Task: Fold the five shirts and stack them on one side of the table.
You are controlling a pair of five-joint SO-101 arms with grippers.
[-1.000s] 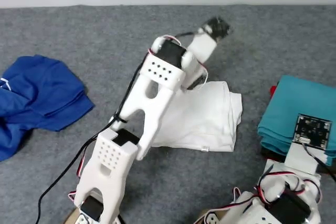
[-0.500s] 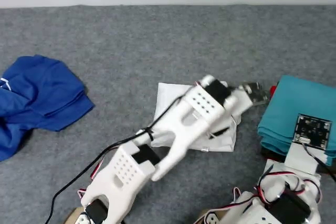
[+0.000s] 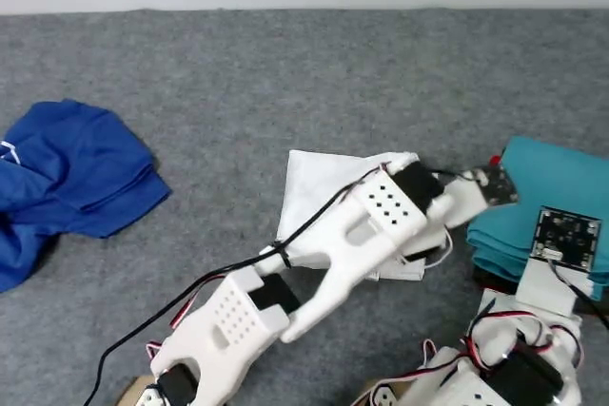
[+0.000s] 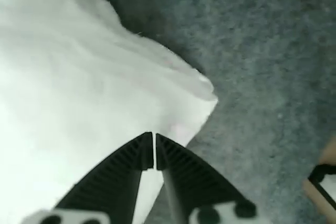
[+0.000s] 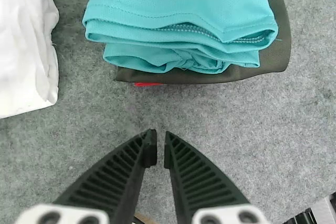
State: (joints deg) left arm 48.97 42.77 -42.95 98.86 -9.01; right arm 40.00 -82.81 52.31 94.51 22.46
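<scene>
A folded white shirt (image 3: 319,192) lies mid-table, with my left arm (image 3: 381,216) stretched low across it toward the right. My left gripper (image 4: 154,139) is shut, its tips over the white shirt (image 4: 79,87) close to its right edge; I cannot tell whether cloth is pinched. At the right stands a stack topped by a teal shirt (image 3: 552,183). My right gripper (image 5: 156,141) hovers shut above bare felt in front of that teal shirt (image 5: 184,14), which rests on a dark shirt (image 5: 220,74) with a red sliver (image 5: 144,84) showing underneath. A crumpled blue shirt (image 3: 67,178) lies far left.
Grey felt (image 3: 285,73) covers the table up to a pale wall at the back. A narrow strip of felt (image 5: 73,77) separates the white shirt (image 5: 23,51) from the stack. The right arm's base (image 3: 514,368) sits at the front right.
My left arm has swung from behind the white shirt down and to the right, across the shirt toward the teal stack. The right arm has stayed still.
</scene>
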